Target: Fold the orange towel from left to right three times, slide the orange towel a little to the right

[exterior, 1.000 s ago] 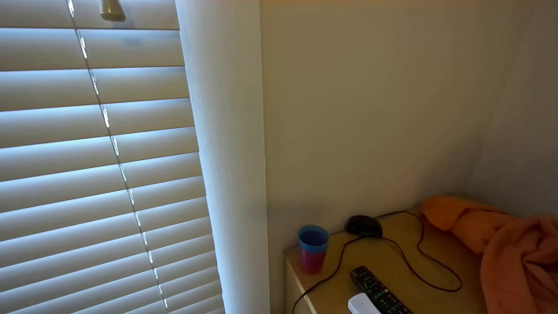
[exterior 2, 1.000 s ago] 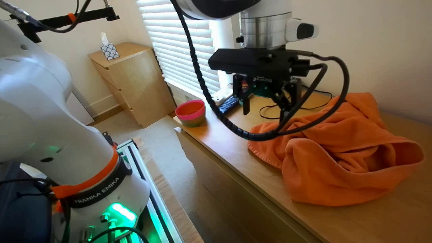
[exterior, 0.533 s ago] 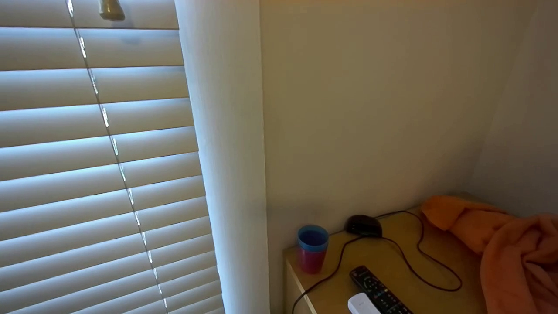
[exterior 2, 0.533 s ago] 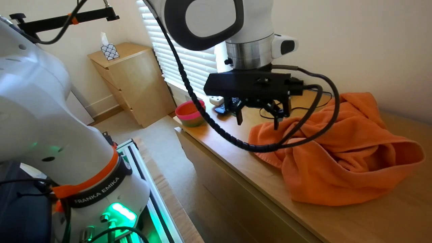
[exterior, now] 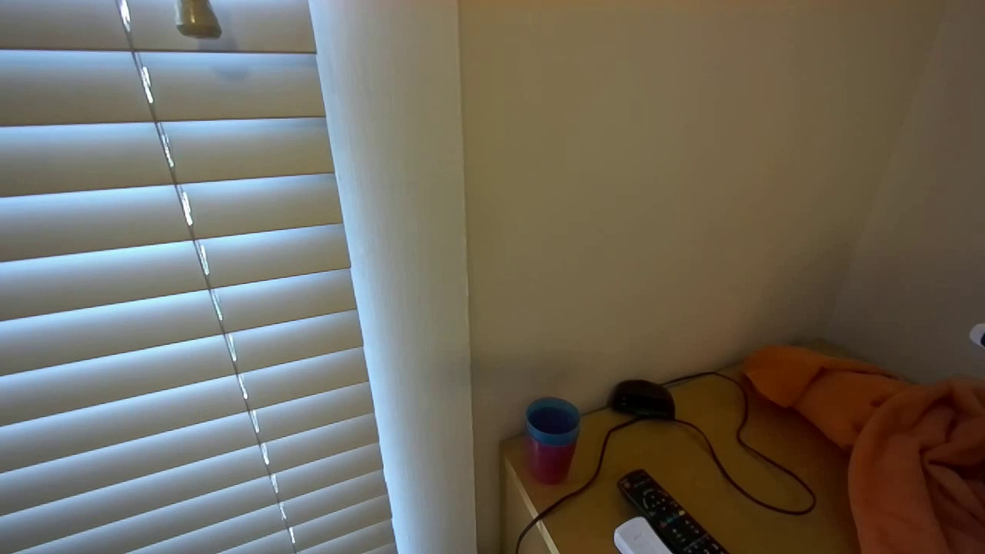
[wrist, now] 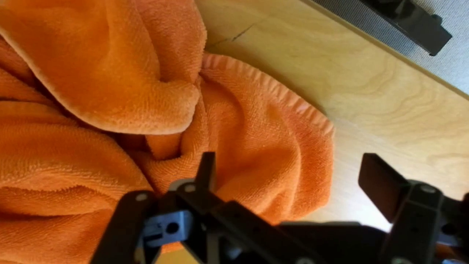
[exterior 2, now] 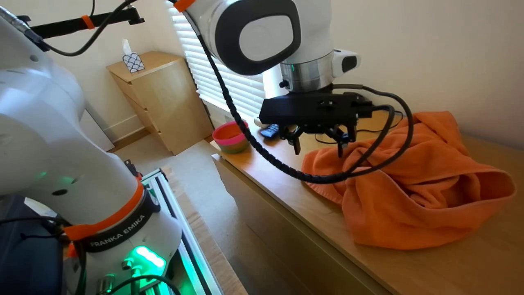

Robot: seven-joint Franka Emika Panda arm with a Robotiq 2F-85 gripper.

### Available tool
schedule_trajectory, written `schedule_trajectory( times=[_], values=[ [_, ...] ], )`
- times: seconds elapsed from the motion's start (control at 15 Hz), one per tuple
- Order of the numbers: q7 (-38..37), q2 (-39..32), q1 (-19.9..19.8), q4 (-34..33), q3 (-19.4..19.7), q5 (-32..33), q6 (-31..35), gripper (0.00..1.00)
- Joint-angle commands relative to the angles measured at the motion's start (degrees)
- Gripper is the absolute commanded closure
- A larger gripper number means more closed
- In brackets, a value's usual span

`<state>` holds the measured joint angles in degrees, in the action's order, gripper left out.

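Hand [exterior 2: 319, 153]: spread wide, 2 fingers [wrist: 383, 187] well apart, nothing gripped; points downward.
Orange towel [exterior 2: 413, 207]: on the desk [exterior 2: 470, 268], rumpled, with several loose folds; at the right in both exterior views.
Towel edge [wrist: 271, 86]: ribbed, curving over bare wood in the wrist view.
Hand against towel: in the wrist view, 1 finger shows in front of the cloth, the other in front of bare desk; contact cannot be determined.
Arm [exterior 2: 61, 135]: white, bent, reaching over the desk; a black cable [exterior 2: 327, 179] hangs in a loop, crossing the view of the towel.
Bowl [exterior 2: 230, 142]: pink rim, greenish base; upright near the desk's edge, apart from the towel.
Cup [exterior: 552, 446]: upright, blue above, pinkish red below.
Remote [exterior: 669, 514]: black, flat on the desk; white object [exterior: 640, 536] just beside it, cut off by the frame.
Dark object [exterior: 641, 398]: rounded, near the wall [exterior: 654, 192]; a thin cord [exterior: 785, 511] loops toward the towel.
Cabinet [exterior 2: 172, 102]: wooden, well apart from the desk; 1 tissue box [exterior 2: 133, 62] on top.
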<state>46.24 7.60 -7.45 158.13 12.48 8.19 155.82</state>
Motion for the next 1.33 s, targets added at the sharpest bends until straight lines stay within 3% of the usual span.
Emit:
schedule_trajectory(
  times=[0.0,0.2,0.33,0.6,0.73,1.07,1.27],
  values=[
    [-0.2,-3.5,1.7,-0.1,-1.9,-0.1,3.7,0.00],
    [-4.4,-7.0,1.4,-0.1,-4.3,5.1,7.3,0.00],
    [-11.8,-9.3,0.0,-0.1,-4.4,14.4,10.2,0.00],
    [-28.2,-13.5,0.1,-1.2,-0.6,33.3,12.3,0.00],
    [-35.2,-15.2,0.8,-2.5,1.3,40.7,12.5,0.27],
    [-45.0,-18.4,1.7,-4.4,2.8,49.7,12.4,0.67],
    [-46.1,-19.2,1.6,-4.2,2.1,50.2,12.5,0.89]
  ],
)
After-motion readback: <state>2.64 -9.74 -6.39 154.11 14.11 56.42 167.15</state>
